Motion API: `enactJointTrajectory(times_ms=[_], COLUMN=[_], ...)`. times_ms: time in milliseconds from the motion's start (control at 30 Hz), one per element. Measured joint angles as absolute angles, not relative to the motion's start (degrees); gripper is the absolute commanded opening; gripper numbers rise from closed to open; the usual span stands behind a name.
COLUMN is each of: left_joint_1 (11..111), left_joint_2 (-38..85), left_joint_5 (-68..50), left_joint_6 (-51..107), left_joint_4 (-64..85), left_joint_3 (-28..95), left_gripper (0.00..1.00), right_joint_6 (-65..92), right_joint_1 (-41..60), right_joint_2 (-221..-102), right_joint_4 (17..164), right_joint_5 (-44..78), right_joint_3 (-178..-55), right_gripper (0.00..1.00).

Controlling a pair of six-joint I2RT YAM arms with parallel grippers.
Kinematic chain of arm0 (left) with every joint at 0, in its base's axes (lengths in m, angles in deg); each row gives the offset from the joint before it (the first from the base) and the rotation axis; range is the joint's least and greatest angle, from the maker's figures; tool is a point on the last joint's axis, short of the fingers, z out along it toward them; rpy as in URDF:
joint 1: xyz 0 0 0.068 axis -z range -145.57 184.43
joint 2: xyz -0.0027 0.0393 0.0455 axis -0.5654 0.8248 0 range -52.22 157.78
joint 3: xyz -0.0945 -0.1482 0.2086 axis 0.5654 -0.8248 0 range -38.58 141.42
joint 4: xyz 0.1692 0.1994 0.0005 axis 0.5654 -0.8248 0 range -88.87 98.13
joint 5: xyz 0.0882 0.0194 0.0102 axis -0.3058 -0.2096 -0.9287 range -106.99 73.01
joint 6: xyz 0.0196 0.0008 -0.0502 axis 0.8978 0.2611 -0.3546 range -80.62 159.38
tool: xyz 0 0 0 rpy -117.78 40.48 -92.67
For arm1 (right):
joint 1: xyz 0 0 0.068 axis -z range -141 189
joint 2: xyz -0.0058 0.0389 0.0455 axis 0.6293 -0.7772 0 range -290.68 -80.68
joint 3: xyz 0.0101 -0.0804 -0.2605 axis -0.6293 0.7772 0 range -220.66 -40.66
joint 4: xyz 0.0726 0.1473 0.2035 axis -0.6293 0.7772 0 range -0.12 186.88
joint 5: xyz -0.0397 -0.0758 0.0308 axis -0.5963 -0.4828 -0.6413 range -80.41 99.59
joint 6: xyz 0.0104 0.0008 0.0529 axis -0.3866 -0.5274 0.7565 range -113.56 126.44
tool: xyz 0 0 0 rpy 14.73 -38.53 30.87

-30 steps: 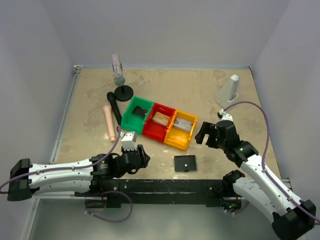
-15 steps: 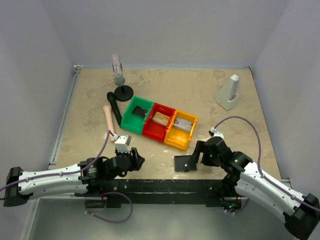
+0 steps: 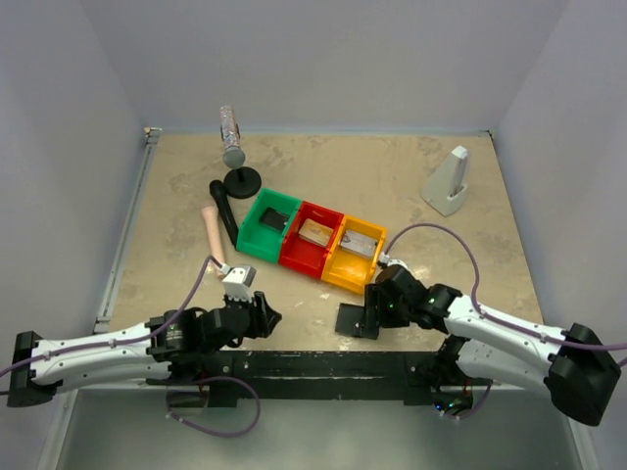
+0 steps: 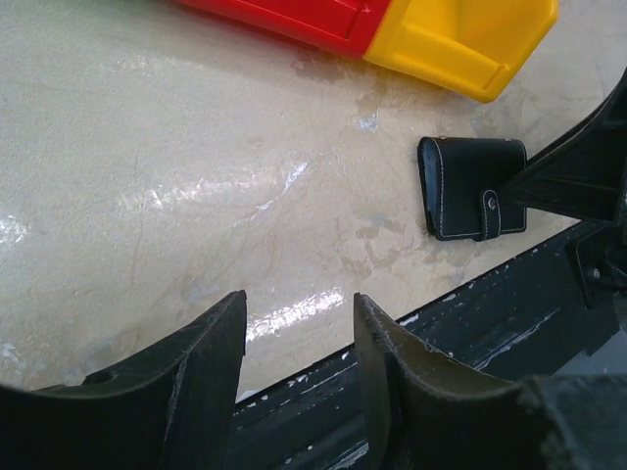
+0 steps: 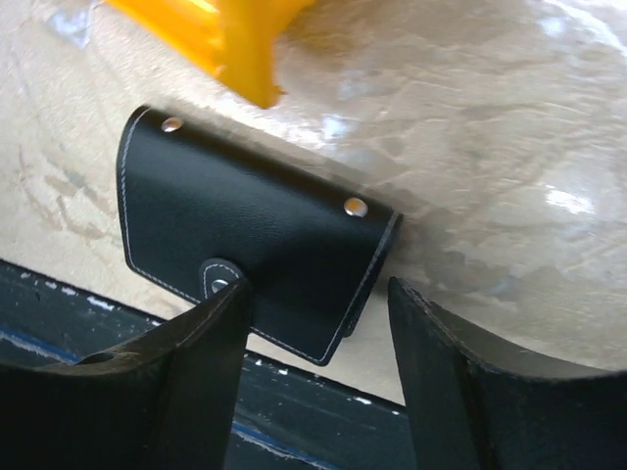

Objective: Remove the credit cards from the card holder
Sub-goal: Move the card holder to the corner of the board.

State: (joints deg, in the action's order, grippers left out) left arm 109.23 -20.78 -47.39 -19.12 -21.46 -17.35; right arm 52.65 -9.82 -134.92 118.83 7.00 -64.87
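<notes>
The card holder (image 3: 351, 320) lies closed on the table near the front edge: flat black, white stitching, snap tab. It also shows in the left wrist view (image 4: 473, 186) and the right wrist view (image 5: 245, 245). No card shows on it. My right gripper (image 3: 369, 312) is open and low over its right end; in the right wrist view (image 5: 315, 289) one finger covers the snap tab and the other stands off the holder's corner. My left gripper (image 3: 266, 315) is open and empty, left of the holder, over bare table (image 4: 299, 299).
Green (image 3: 267, 223), red (image 3: 312, 237) and yellow (image 3: 355, 253) bins stand in a row behind the holder, each with a flat item inside. A pink cylinder (image 3: 214, 238), a black stand (image 3: 242, 181) with a bottle and a white wedge (image 3: 449, 181) lie farther back. A black rail (image 3: 323, 367) runs along the front edge.
My right gripper has swung from right of the yellow bin down and left onto the card holder. My left gripper has drawn back a little toward the front edge.
</notes>
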Motion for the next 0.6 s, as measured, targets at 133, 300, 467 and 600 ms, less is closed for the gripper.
enactJointTrajectory(times_ms=[133,300,467,600], left_joint_1=[109.2,109.2,109.2,109.2], left_joint_2=[-23.1,-25.2,-25.5,-25.1], left_joint_5=[-47.2,-47.2,-47.2,-47.3], left_joint_6=[-19.1,-18.5,-18.0,-18.0], left_joint_4=[-23.0,-24.6,-25.5,-25.9], left_joint_3=[-17.4,-17.6,-17.6,-17.7], left_gripper=[0.52,0.52,0.51,0.51], right_joint_6=[49.8,44.7,39.8,35.7], right_joint_1=[-11.7,-13.6,-14.8,-16.9], right_joint_2=[-139.0,-144.1,-150.4,-155.5], right_joint_4=[117.0,115.8,114.4,114.5], right_joint_5=[8.1,10.3,14.0,16.2], right_joint_3=[-67.6,-71.7,-76.2,-80.0], right_gripper=[0.57,0.55,0.54,0.58])
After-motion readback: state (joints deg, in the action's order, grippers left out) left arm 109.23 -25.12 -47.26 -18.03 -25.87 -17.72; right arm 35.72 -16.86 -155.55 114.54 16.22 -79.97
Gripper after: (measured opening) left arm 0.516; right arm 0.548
